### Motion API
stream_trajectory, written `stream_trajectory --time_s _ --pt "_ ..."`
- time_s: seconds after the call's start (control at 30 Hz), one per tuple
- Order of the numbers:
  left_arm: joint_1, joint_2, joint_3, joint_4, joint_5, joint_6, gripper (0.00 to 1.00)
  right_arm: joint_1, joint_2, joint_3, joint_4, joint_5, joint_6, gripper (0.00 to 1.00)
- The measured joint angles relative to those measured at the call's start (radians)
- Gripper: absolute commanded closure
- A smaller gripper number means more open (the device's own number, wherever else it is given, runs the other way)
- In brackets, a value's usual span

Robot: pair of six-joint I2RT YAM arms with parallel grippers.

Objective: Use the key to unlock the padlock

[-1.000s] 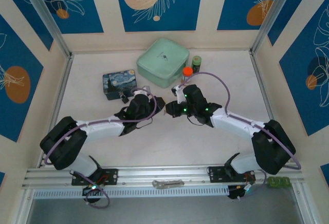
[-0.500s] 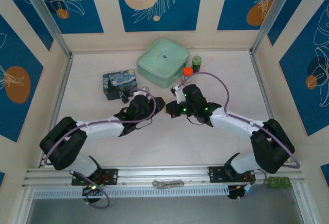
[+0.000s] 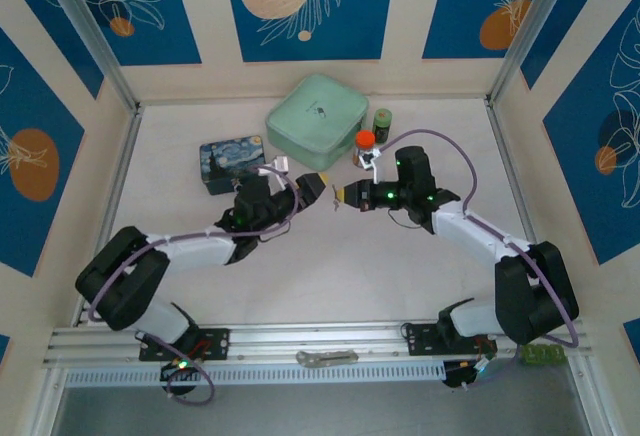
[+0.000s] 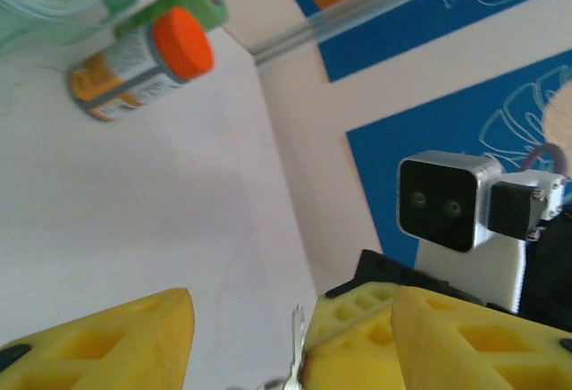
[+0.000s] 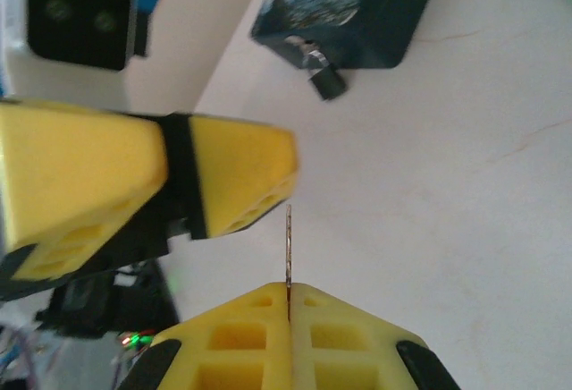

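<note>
DESK: What do the two pincers have hold of?

PHOTOGRAPHER: The right gripper (image 5: 289, 299), pictured from its own wrist, has its yellow pads pressed fully together on the key (image 5: 289, 242). The key stands edge-on, a thin blade poking straight out past the fingertips. The left gripper (image 4: 290, 336) stands roughly half open and holds nothing.

DESK: How close are they?

PHOTOGRAPHER: Seen from above, the left gripper (image 3: 314, 188) and right gripper (image 3: 346, 194) meet almost tip to tip. The key (image 4: 296, 345) stops just short of the gap between the left gripper's spread foam fingers. It touches neither finger.

DESK: And the padlock?

PHOTOGRAPHER: The padlock (image 5: 326, 81) hangs from the clasp on the blue tin ahead of the right gripper, beyond the key's tip and past the left gripper's fingers, apart from both sets of pads. Its dark body faces the grippers and its thin silvery shackle is turned toward the blue tin (image 5: 357, 5), just beside the tin's wall. Locked or open cannot be told.

DESK: Anything else nearby?

PHOTOGRAPHER: Ahead of the left gripper are an orange-capped bottle (image 4: 143, 55) and a green-capped bottle (image 4: 192, 1), near each other. Both are next to a mint-green case (image 3: 316, 121), which sits beyond both grippers. Behind the grippers, between the two arm bases, a flat silver metal piece (image 3: 327, 358) rests on the rail.
</note>
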Motion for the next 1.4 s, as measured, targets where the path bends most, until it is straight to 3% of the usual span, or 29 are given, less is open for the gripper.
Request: stream_trajectory --time_s 0.23,0.4,0.5,0.63,0.73,0.8,0.9,0.97,1.4 --pt "0.002 0.034 0.043 0.045 0.129 0.032 0.46 -0.015 0.0 0.009 -0.018 -0.128 -0.003 1.0" --pt "0.002 0.035 0.044 0.053 0.162 0.04 0.64 -0.015 0.003 0.009 -0.015 -0.155 -0.002 1.0" --pt "0.001 0.043 0.044 0.066 0.173 0.033 0.85 -0.017 0.008 0.01 -0.006 -0.166 0.001 1.0" --pt "0.003 0.06 0.044 0.07 0.179 0.037 0.9 -0.023 0.009 0.016 0.004 -0.171 0.005 1.0" --pt "0.003 0.061 0.044 0.078 0.185 0.035 1.0 -0.026 0.01 0.017 0.008 -0.172 0.009 1.0" --pt "0.003 0.061 0.044 0.083 0.187 0.031 1.0 -0.026 0.011 0.019 0.009 -0.172 0.013 0.99" --pt "0.003 0.061 0.044 0.087 0.183 0.03 1.0 -0.027 0.01 0.019 0.012 -0.164 0.026 0.8" --pt "0.003 0.06 0.039 0.098 0.168 0.03 1.0 -0.032 0.002 0.008 0.039 -0.143 0.051 0.76" --pt "-0.026 0.069 0.016 0.202 0.087 -0.029 1.0 -0.018 -0.055 -0.118 0.271 -0.092 0.229 0.73"
